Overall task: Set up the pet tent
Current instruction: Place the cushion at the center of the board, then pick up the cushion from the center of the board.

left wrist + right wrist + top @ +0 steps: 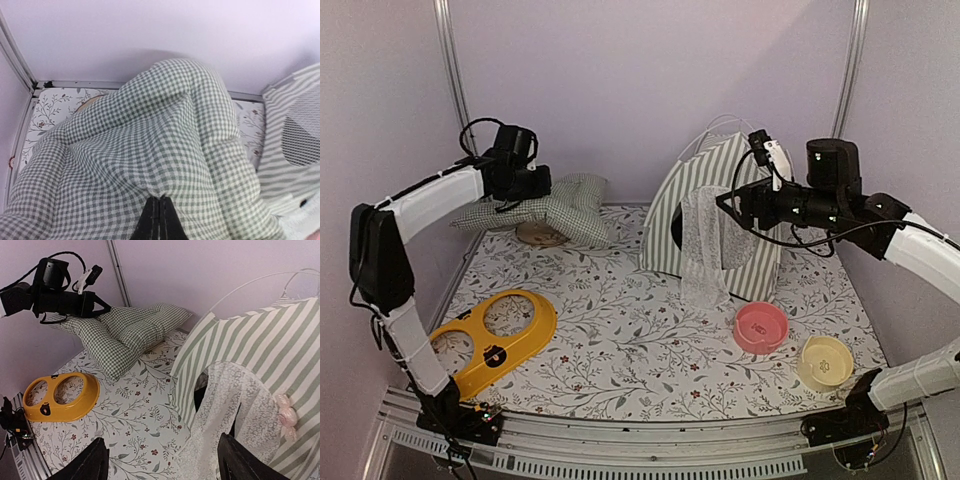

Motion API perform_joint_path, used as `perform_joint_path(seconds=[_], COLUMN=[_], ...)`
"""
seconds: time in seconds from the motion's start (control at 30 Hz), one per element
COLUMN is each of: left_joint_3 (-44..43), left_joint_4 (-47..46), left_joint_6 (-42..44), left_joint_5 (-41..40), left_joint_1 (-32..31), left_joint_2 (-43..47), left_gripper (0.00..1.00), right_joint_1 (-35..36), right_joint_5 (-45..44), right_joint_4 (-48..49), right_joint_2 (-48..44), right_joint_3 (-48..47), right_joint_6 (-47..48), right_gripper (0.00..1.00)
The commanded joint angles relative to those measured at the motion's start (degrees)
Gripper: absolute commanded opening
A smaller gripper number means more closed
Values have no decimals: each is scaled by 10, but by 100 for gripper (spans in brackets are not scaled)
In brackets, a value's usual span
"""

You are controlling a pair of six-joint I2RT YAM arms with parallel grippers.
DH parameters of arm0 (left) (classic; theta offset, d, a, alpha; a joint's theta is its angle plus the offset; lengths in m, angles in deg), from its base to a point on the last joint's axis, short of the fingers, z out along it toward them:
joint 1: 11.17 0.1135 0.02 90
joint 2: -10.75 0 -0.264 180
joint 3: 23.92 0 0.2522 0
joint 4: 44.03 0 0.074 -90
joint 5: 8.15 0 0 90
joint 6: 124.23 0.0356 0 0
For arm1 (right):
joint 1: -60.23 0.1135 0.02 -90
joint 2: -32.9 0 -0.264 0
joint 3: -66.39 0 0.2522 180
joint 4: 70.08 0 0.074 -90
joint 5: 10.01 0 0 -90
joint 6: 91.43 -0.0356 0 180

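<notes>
The pet tent (690,205) stands upright at the back right of the mat, green-and-white striped, with a thin white pole arching over its top. A white lace curtain (705,250) hangs over its dark opening. My right gripper (725,205) is open in front of that opening. In the right wrist view its fingers (92,462) stand wide apart around the curtain's lower edge (225,410), gripping nothing. My left gripper (160,202) is shut on a fold of the green checked cushion (150,135). It holds the cushion (565,205) lifted at the back left.
A yellow two-hole bowl holder (495,340) lies front left. A pink bowl (761,327) and a cream bowl (826,361) sit front right. A tan object (540,235) peeks out under the cushion. Walls and metal posts close the back and sides.
</notes>
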Motion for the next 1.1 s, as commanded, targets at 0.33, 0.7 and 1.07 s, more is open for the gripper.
perform_joint_path(seconds=[0.33,0.7,1.07], left_joint_3=[262,411,568], left_joint_4=[18,-62,-46], left_joint_6=[-131,-247,-263], left_joint_5=[-2,-14,40], left_joint_1=[-289,-427,-284], left_joint_2=[285,294,365], left_gripper=[0,70,83], right_joint_1=[85,124,133], right_joint_5=[25,16,16], right_joint_4=[73,99,142], right_joint_2=[30,-26,38], right_joint_3=[62,241,329], right_joint_6=[-142,-257,-331], right_gripper=[77,78,78])
